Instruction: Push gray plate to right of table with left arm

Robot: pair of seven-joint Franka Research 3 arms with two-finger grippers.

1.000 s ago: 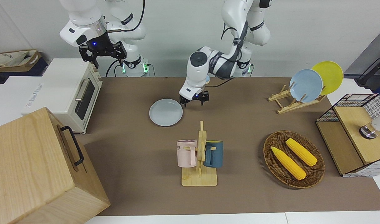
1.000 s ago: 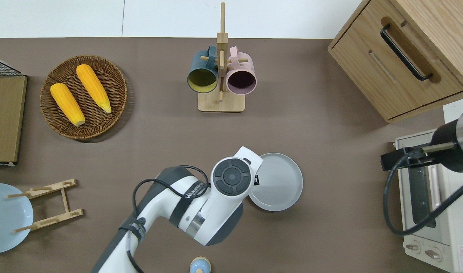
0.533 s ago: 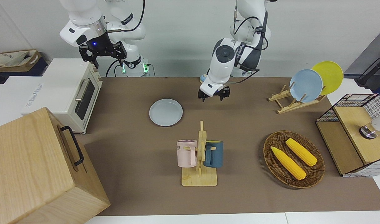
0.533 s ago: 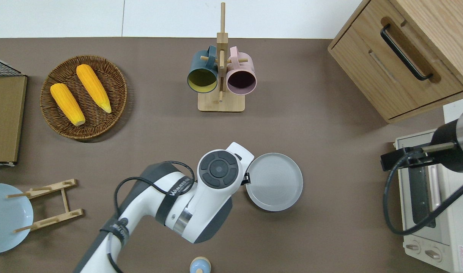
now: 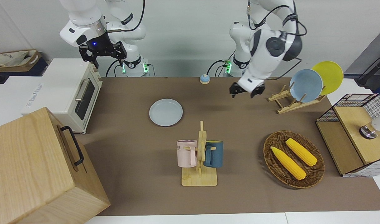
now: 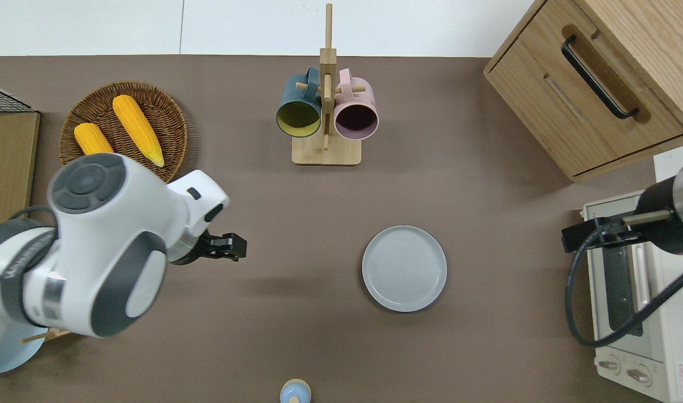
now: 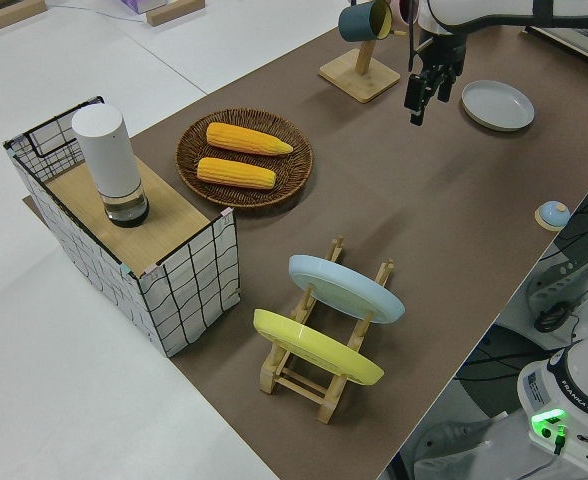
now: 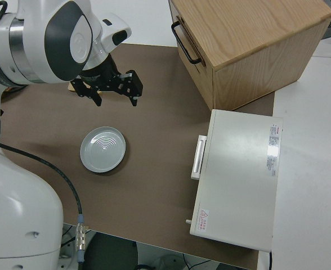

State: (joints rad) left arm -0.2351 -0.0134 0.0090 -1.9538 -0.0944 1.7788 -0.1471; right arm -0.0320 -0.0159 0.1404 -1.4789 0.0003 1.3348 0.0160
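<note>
Overhead view shows the left gripper (image 6: 225, 247), fingers apart and empty, has pulled well away from the gray plate (image 6: 404, 268), so the push looks finished.

Three plates are in sight: the gray plate (image 5: 165, 112) at the center left of the front view, plus a sky-blue plate (image 5: 306, 85) and a yellow plate (image 5: 329, 76) at the upper right. Two mugs hang at the lower center, a pink mug (image 5: 187, 153) and a dark blue mug (image 5: 213, 154). Two corn cobs (image 5: 288, 162) (image 5: 301, 151) lie at the lower right.
</note>
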